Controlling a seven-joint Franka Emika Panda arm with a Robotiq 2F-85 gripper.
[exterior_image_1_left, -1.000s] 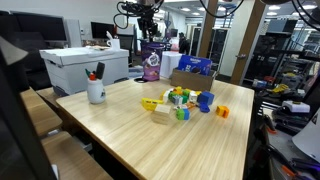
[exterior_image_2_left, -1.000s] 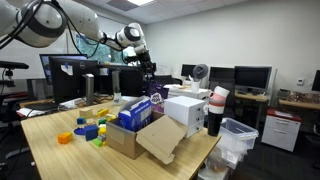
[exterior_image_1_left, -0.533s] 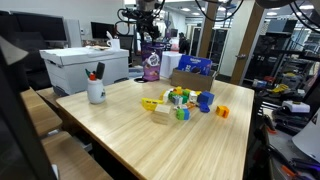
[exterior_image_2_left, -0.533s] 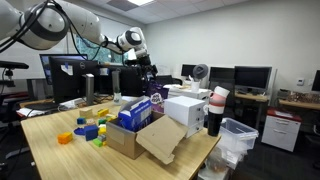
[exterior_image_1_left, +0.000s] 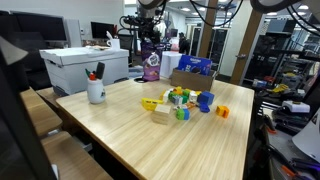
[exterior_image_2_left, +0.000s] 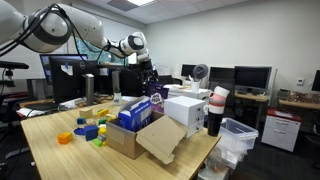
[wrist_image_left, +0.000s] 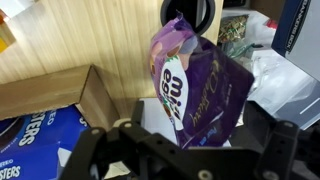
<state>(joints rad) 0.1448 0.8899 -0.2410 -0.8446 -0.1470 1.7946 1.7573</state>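
Observation:
A purple candy bag (wrist_image_left: 200, 85) stands upright on the wooden table (wrist_image_left: 80, 35), beside an open cardboard box (wrist_image_left: 50, 92) that holds a blue snack box (wrist_image_left: 35, 140). My gripper (wrist_image_left: 185, 145) hangs right over the bag with its jaws spread wide. The bag's top sits between the two fingers (wrist_image_left: 85, 150), and neither one presses on it. In both exterior views the gripper (exterior_image_1_left: 150, 38) (exterior_image_2_left: 148, 80) hovers just above the purple bag (exterior_image_1_left: 152, 68) (exterior_image_2_left: 156, 101) at the far end of the table.
The cardboard box (exterior_image_1_left: 190, 72) (exterior_image_2_left: 135, 128) has a flap folded out. Coloured blocks (exterior_image_1_left: 185, 100) lie mid-table, and a white mug with pens (exterior_image_1_left: 96, 91) stands near a white box (exterior_image_1_left: 85, 64). White boxes (exterior_image_2_left: 188, 108) and a clear bin (exterior_image_2_left: 238, 135) sit beyond the table's end.
The jaws have spread from partly closed to fully open around the purple bag. The arm itself has moved down a little.

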